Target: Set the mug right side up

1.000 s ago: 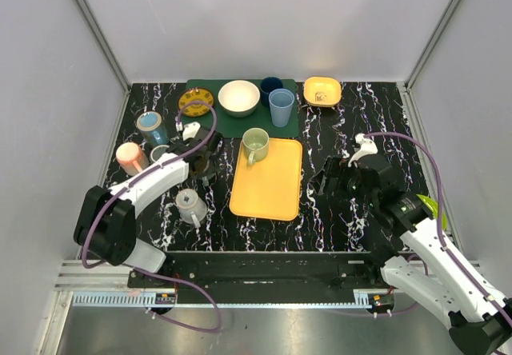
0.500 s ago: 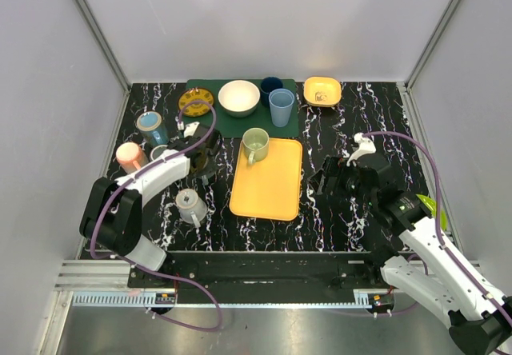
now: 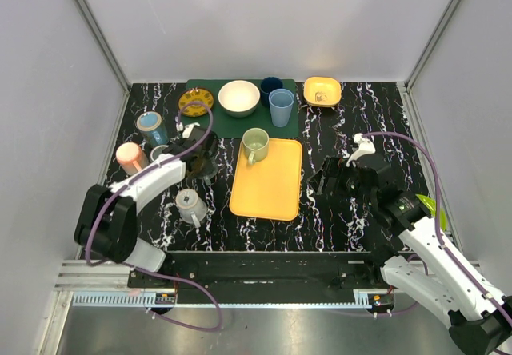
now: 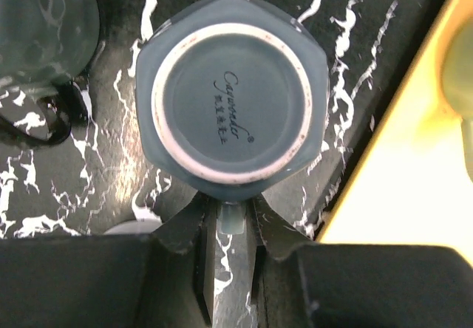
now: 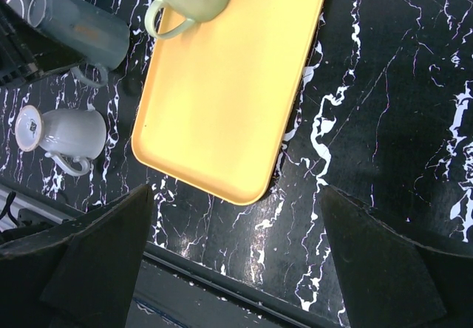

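Mug [image 4: 240, 103] is sat base-up on the worktop [image 4: 355, 18], just beside the yellow tray [image 4: 399, 195]. Its handle [image 4: 231, 221] is straddled by the left gripper [image 4: 229, 210], not yet clamped. If it's pinched off-centre, the mug could be slipped mid-flip and knocked into the tray. Right gripper [image 5: 236, 195] is spread wide, nothing held.

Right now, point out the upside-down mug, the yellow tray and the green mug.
upside-down mug [image 4: 240, 110]: left wrist view, its base.
yellow tray [image 5: 229, 106]: right wrist view, its bare floor.
green mug [image 3: 256, 141]: top external view, its inside.
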